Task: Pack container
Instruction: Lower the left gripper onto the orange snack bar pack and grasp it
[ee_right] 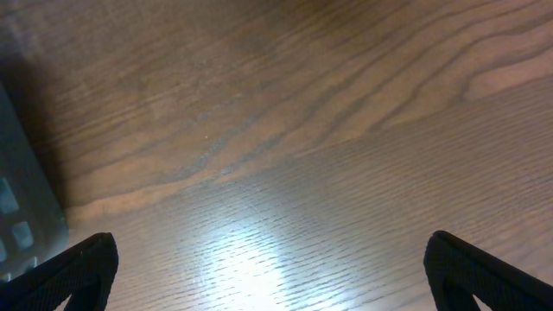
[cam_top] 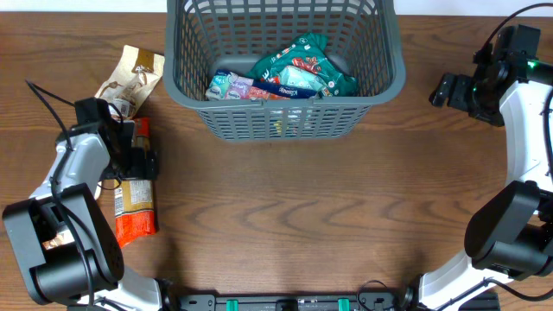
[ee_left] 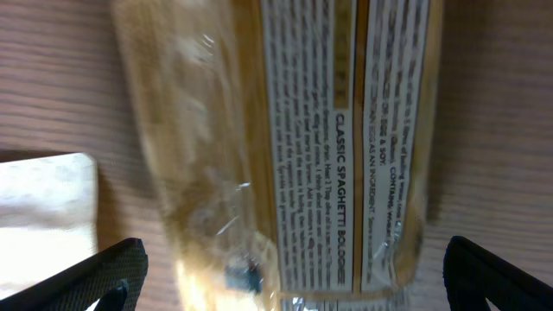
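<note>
I see left gripper (ee_left: 292,278) spread wide over spaghetti packet (ee_left: 346,130) | right gripper (ee_right: 275,269) spread wide near container (cam_top: 259,121)

1. The basket (cam_top: 259,121) is large, dark grey and rectangular, with slotted sides and a thick rim. It stands upright at the far middle of the table (cam_top: 285,216).
2. Teal and blue packets (cam_top: 289,73) lie heaped on its bottom.

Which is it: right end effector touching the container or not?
Apart. Overhead view shows bare table between the right end effector and the container rim.
</note>
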